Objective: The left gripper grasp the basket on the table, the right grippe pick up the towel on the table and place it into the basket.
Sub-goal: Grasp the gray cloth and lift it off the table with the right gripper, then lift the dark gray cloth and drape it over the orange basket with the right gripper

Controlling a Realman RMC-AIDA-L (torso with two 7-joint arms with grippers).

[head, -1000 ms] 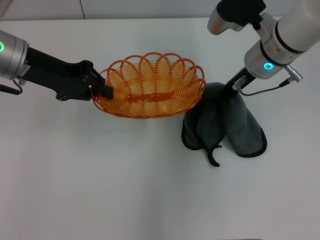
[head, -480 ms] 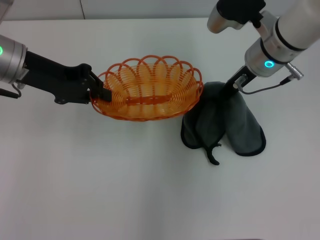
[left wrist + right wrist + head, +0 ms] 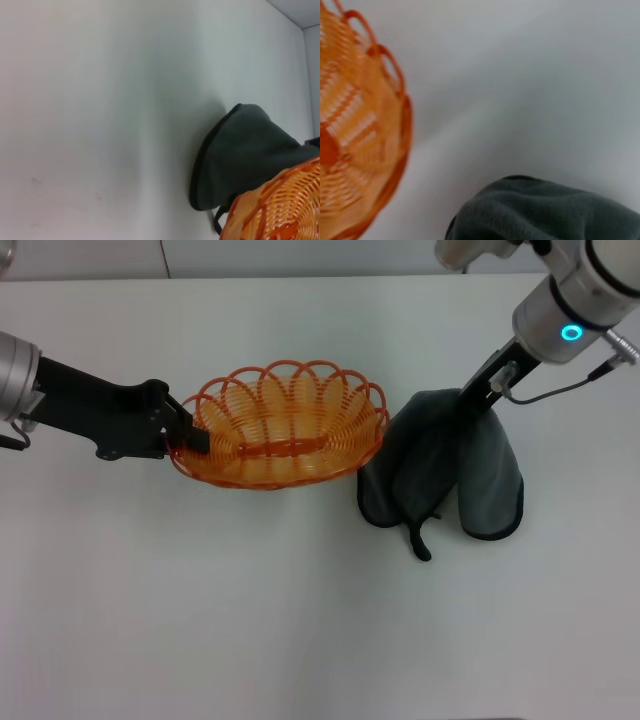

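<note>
While the orange wire basket (image 3: 278, 438) is gripped at its left rim by the closed left hand (image 3: 190, 435), the dark grey towel (image 3: 440, 475), right of centre, is pinched by the right hand (image 3: 470, 402) and partly lifted off the table (image 3: 300, 620); next, it is to be raised clear and carried left over the basket.

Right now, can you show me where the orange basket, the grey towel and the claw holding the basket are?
orange wire basket (image 3: 275, 440), head view, woven bottom.
grey towel (image 3: 487, 485), head view, hanging right fold.
left gripper (image 3: 186, 435), head view, fingertips at the basket's rim.
</note>
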